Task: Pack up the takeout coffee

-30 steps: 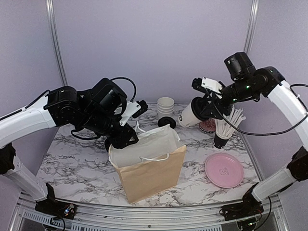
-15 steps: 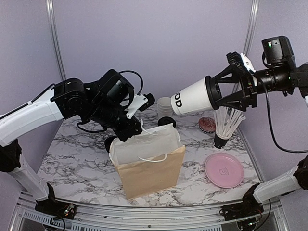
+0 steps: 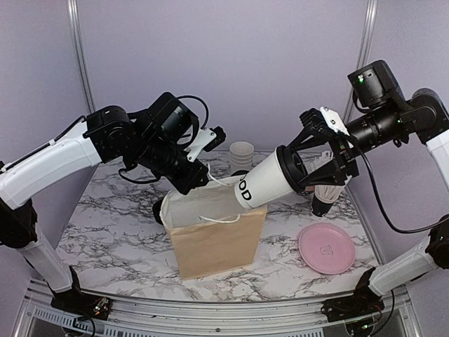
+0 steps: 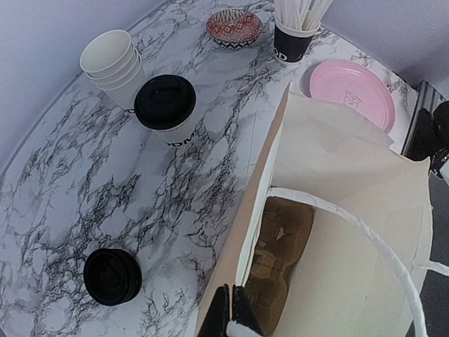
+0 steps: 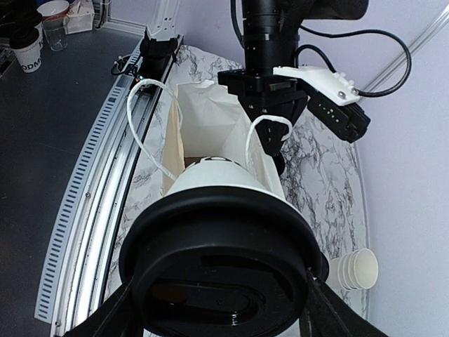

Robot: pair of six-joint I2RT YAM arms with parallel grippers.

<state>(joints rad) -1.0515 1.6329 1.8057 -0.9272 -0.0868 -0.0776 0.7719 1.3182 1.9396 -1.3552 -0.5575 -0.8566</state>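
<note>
Your right gripper (image 3: 306, 167), spread around the lid end, holds the takeout coffee (image 3: 261, 186) nearly sideways over the paper bag (image 3: 217, 239) by the table's (image 3: 119, 232) near edge. The lid could pop off or the base snag the rim, which your left gripper (image 4: 232, 312) pinches and could tear.

1. takeout coffee (image 3: 263, 184): a second ago low near the patterned bowl (image 4: 235, 28), then raised high; now lowered and tilted, base at the paper bag (image 3: 217, 239) mouth.
2. right gripper (image 3: 300, 168): swung left toward the bag.
3. left gripper (image 4: 231, 319): was part open, now pinched on the bag's rear rim; bag nudged slightly back.
</note>
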